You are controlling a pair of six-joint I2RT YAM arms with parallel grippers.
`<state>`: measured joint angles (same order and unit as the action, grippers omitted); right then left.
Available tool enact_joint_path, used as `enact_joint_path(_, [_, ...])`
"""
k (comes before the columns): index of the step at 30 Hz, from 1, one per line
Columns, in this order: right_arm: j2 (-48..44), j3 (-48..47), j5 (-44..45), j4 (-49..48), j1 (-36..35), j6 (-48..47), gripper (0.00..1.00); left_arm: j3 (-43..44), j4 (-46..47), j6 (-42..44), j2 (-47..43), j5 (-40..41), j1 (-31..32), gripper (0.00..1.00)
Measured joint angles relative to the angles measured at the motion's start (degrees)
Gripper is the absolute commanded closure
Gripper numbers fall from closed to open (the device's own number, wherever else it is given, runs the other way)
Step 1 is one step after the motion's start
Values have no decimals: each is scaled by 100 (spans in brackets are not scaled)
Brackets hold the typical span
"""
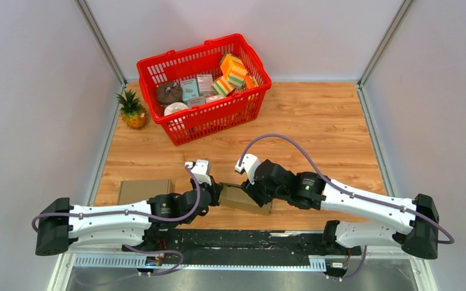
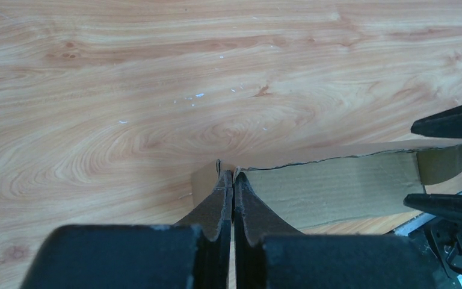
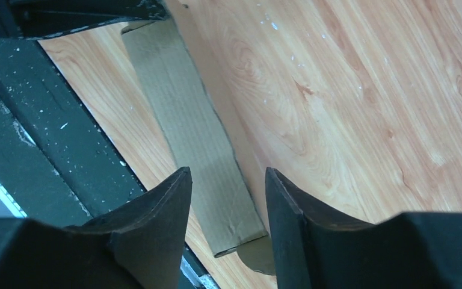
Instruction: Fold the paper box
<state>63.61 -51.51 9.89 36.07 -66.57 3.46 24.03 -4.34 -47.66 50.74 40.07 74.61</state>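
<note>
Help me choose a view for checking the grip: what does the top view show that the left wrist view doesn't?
Only the top view: the red basket, the pineapple and a second flat cardboard piece. Only the left wrist view: the left hand pinched shut on the edge of the box. Both: the box and the wooden table.

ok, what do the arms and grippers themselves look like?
Both match: left arm and right arm have white tubular links and black joint housings. A purple-grey cable loops outside each to a white block at the wrist. Left gripper and right gripper each carry two matte black fingers, broad-rooted, tapering to points. No legible markings.
</note>
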Motion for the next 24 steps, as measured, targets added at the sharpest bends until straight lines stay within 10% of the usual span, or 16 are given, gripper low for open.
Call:
enact_joint_path(6, [107, 11, -37, -101, -229, 46, 81, 0, 31, -2, 11, -52, 0, 93])
enact_joint_path(17, [286, 407, 9, -439, -603, 389, 87, -205, -610, -160, -649, -551, 7, 58])
enact_joint_path(24, [299, 474, 302, -553, -802, 446, 86, -22, -1860, -254, -1961, -756, -81, 56])
